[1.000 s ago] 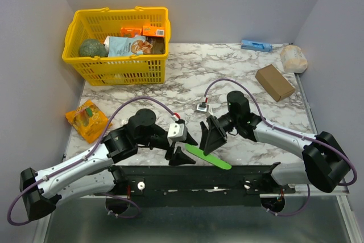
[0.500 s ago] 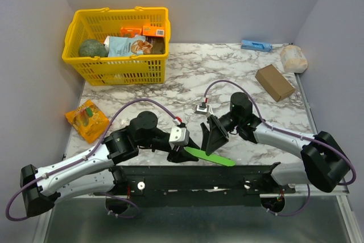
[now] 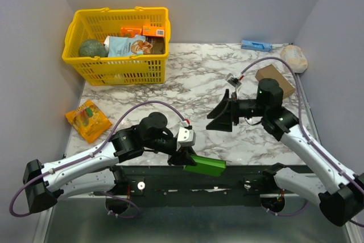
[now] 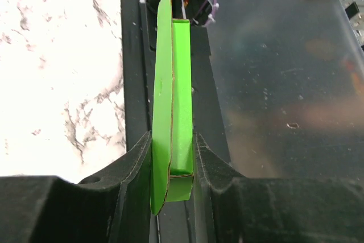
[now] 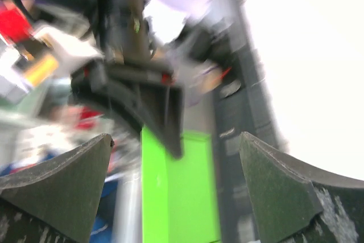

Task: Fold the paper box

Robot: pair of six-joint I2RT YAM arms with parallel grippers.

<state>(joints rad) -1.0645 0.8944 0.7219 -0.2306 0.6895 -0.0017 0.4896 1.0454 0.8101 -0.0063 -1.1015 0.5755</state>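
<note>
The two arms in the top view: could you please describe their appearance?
The left arm and right arm have light grey shells, black joints and a purple cable each. The left gripper and right gripper are black with wedge-shaped fingers.

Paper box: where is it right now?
In the top view the paper box is at the near edge of the table, about centre, over the black rail. Its left end is pinched in the left pincer.
</note>
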